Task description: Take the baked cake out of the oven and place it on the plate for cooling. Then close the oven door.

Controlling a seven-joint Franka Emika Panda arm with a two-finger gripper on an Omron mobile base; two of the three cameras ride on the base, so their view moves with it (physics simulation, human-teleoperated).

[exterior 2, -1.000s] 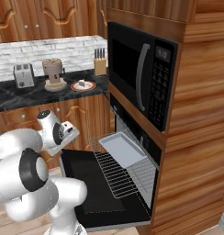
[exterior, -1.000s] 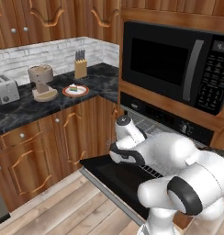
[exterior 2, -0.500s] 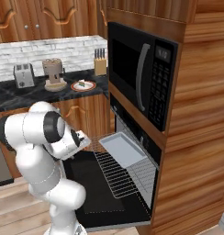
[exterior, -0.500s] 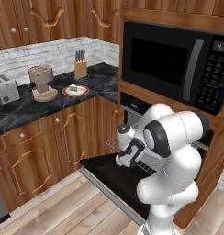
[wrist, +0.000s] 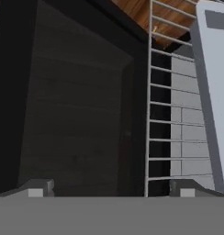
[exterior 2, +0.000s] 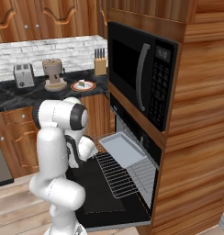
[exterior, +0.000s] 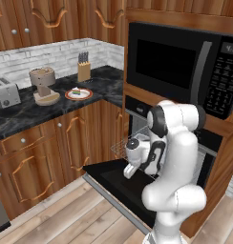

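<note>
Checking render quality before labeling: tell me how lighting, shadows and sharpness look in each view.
Left base view: even light, no blur, a soft sheen on the microwave door. Right base view: equally sharp, the oven door a flat black with hardly any shadow detail. Hand view: coarser and softer, the door dark and grainy, the rack wires jagged, the open tool tips slightly blurred.

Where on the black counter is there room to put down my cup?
The counter is bare along its front edge, before the toaster and the coffee machine. More bare room lies in the corner right of the plate, below the knife block. It is crowded from the toaster to the plate.
</note>
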